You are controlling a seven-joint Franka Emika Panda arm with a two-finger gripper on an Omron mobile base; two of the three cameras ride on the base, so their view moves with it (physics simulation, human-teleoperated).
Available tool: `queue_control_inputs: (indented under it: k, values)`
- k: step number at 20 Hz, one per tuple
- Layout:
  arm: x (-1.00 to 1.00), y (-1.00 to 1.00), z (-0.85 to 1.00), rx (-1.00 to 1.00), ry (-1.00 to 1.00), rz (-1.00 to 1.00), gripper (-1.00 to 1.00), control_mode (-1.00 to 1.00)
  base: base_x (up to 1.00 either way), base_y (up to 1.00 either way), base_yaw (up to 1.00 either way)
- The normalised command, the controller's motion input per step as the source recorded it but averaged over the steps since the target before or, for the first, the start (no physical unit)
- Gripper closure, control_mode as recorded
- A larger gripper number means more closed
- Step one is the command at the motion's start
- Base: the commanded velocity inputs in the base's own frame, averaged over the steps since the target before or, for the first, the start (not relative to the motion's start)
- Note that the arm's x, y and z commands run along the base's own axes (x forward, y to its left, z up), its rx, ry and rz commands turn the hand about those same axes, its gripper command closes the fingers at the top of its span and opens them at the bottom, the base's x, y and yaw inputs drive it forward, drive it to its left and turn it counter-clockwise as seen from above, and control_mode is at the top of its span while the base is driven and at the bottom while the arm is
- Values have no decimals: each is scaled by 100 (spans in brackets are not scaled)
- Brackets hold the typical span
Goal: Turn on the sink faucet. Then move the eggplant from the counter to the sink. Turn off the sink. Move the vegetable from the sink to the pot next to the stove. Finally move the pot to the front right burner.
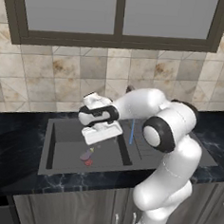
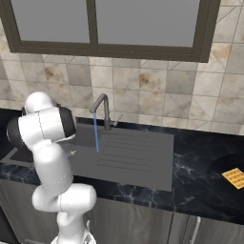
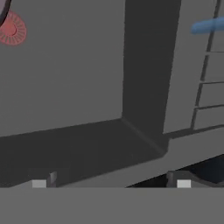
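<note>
The end effector [image 1: 100, 140] hangs over the basin of the sink [image 1: 64, 136], fingers spread wide and grasping nothing. In the hand view its two fingertips [image 3: 39, 183] stand well apart above the near basin wall. The eggplant [image 1: 86, 154] lies on the basin floor, just beside the red drain mark [image 1: 88, 163] and below the end effector, not touching it. The sink faucet [image 2: 103, 110] stands upright at the back rim of the sink, and a thin blue stream of water [image 2: 96, 133] falls from its spout onto the ribbed drainboard [image 2: 138, 152]. The sink is set into the black marble worktop [image 2: 200, 181]. An orange waffle-patterned item [image 2: 234, 177] rests on the worktop, well apart from the sink.
</note>
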Motion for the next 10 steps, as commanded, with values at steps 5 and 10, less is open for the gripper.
queue_control_inputs:
  k: [5,10]
  values:
    - [-55,-44,38,2,-7,-1,-100,-100,0,0,0]
    - [-49,-53,10,1,-5,0,-100,-100,0,0,0]
